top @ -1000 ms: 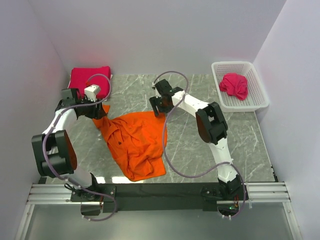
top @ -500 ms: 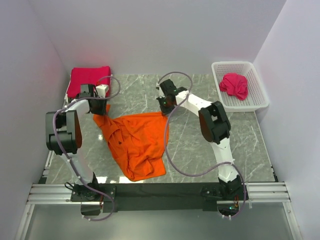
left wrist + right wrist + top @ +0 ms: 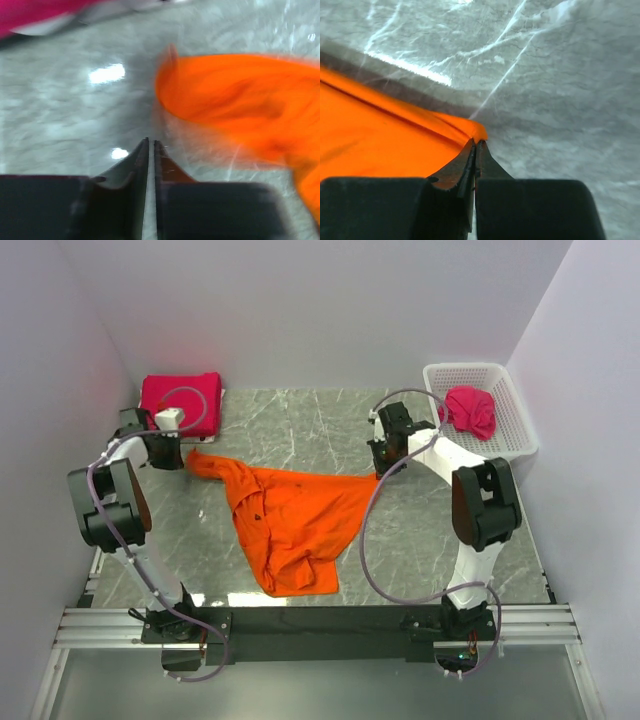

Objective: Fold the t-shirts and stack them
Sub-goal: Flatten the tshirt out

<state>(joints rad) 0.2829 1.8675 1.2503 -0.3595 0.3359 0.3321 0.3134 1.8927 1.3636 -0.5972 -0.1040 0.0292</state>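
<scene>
A bright orange t-shirt (image 3: 295, 515) lies partly spread on the marble table (image 3: 300, 425). My right gripper (image 3: 383, 466) is shut on its right corner (image 3: 479, 131), with the cloth pinched at the fingertips. My left gripper (image 3: 176, 457) sits beside the shirt's left tip. In the left wrist view its jaws are shut with only bare table between them, and the blurred orange t-shirt (image 3: 235, 100) lies ahead to the right, apart from the fingertips (image 3: 145, 150). A folded crimson-pink t-shirt (image 3: 180, 395) rests at the back left. Another crimson-pink t-shirt (image 3: 470, 410) lies crumpled in the basket.
A white lattice basket (image 3: 475, 370) stands at the back right against the wall. White walls close in the table on the left, back and right. The arms' mounting rail (image 3: 320, 620) runs along the near edge.
My right gripper closed on the orange shirt's edge and pulled it right, stretching the cloth across the table. My left gripper swung left and closed its jaws.
</scene>
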